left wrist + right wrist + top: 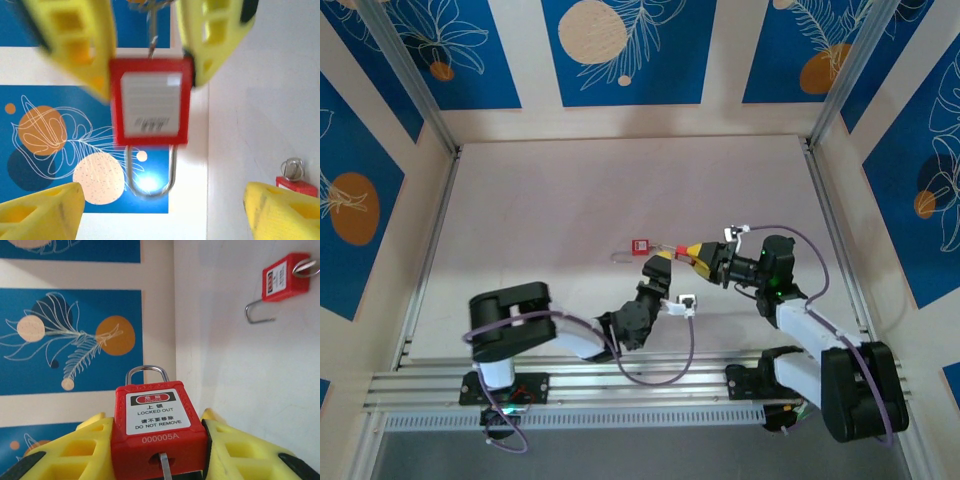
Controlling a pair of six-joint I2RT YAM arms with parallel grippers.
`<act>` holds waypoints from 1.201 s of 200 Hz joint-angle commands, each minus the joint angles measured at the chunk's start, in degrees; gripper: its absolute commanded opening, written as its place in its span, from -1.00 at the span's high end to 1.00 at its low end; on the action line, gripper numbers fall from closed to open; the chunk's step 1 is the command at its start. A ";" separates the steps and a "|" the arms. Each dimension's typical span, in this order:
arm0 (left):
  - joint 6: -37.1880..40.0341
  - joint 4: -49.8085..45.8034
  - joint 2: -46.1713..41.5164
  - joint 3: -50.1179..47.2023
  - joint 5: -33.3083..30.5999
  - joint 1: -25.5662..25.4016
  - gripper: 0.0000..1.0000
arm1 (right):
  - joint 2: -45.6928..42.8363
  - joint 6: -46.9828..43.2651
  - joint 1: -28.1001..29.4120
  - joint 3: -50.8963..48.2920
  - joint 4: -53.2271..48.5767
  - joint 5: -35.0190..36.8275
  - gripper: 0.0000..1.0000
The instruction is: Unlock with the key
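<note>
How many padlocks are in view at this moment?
2. One red padlock is clamped in the right pincer. The second padlock lies on the table just beyond it, with its shackle swung open. No others seem hidden.

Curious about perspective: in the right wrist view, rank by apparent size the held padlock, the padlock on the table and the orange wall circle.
1. Held padlock, largest, though it is nearest the camera.
2. Padlock on the table and orange circle: about alike, so unranked.
</note>
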 commanded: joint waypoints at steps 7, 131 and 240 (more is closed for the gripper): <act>-22.26 -32.14 -18.16 0.51 6.74 1.16 -0.73 | -2.44 -4.24 -3.27 1.94 -6.57 -2.49 0.34; -42.21 -110.17 -14.49 38.71 64.83 24.96 -0.34 | -1.52 -15.39 0.11 3.99 -16.64 -3.52 0.34; -38.61 -100.11 -8.81 41.53 63.43 22.52 0.28 | -1.94 -16.25 2.39 4.36 -18.14 -2.05 0.37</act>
